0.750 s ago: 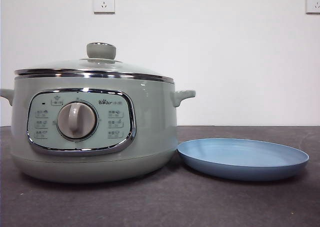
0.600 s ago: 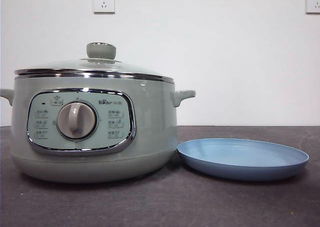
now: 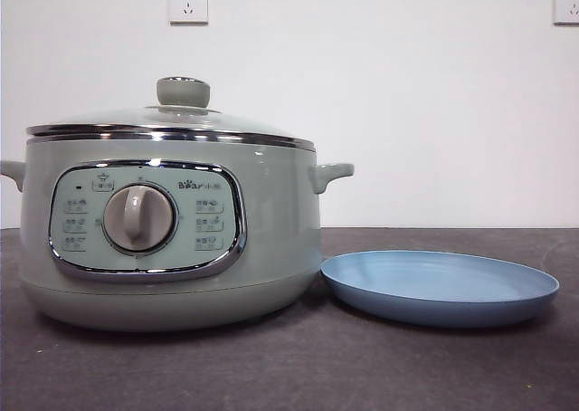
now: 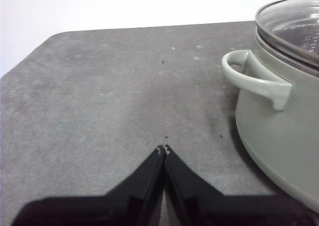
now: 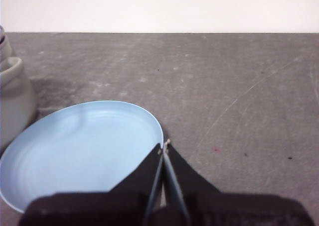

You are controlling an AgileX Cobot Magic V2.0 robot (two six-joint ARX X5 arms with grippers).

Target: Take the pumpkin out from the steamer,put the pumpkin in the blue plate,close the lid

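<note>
A dark grey, scuffed counter meets a plain white wall with two sockets. The round sage-green steamer wears its domed glass lid; the pumpkin is not visible. Just right lies the shallow matte blue plate, bare. The left pincer and right pincer are both pressed together.

1. Front cam sits low at table height, looking level at the steamer and blue plate, pretty close.
2. Left wrist cam looks down beside the steamer's handle.
3. Right wrist cam looks down over the plate; both wrist views overlap the front one.
</note>
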